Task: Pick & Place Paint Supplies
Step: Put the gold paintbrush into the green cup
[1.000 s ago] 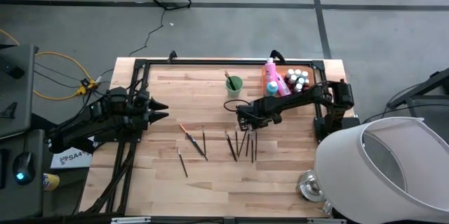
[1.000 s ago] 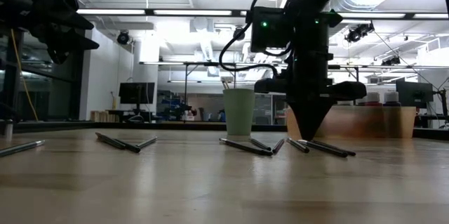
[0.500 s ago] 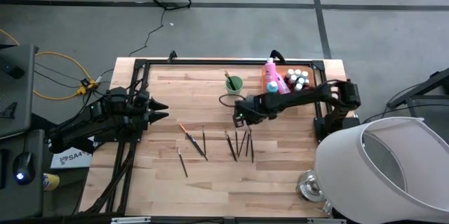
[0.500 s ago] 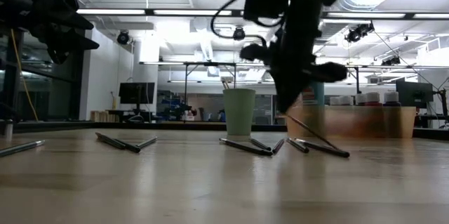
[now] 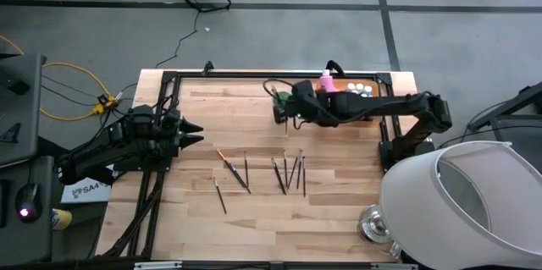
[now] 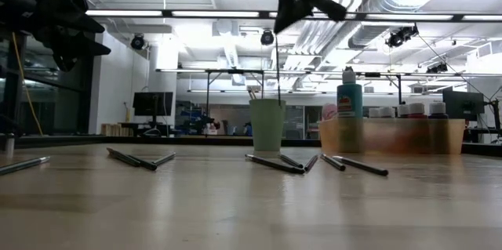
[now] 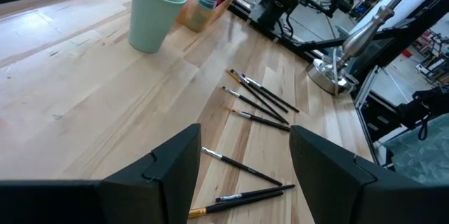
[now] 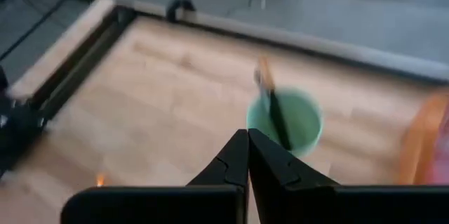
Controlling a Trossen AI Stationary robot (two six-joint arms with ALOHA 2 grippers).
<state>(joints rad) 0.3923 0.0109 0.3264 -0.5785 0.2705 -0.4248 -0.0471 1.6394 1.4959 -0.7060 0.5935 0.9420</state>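
Above the light green cup (image 6: 267, 125) my right gripper (image 6: 281, 7) is shut on a thin dark brush (image 6: 278, 62). The high view shows this gripper (image 5: 278, 111) next to the cup (image 5: 279, 96), which has another brush (image 8: 277, 115) standing in it. Several brushes (image 5: 288, 173) lie flat on the table, and further ones lie farther left (image 5: 233, 173). At the far right, bottles (image 6: 349, 97) stand in the orange tray (image 6: 392, 134). My left gripper (image 5: 196, 133) waits open at the left with nothing between its fingers (image 7: 175, 175). My right gripper pinches the brush at its upper end (image 6: 277, 23) between its two shut fingers, which slant downward. The brush hangs nearly upright below them, clear of the table. Its lower end (image 6: 280, 97) is level with the cup's mouth; whether it touches the cup I cannot tell.
A black frame (image 5: 254, 75) runs along the table's far edge and left side. A lamp with a white shade (image 5: 461, 202) stands past the near right corner. Bare wood lies between the left gripper and the brushes.
My right gripper has risen from the right-hand group of brushes, tipped toward level, and gone toward the far edge to above the cup. The brush came up with it: half a second ago one end was on the table, now it hangs clear.
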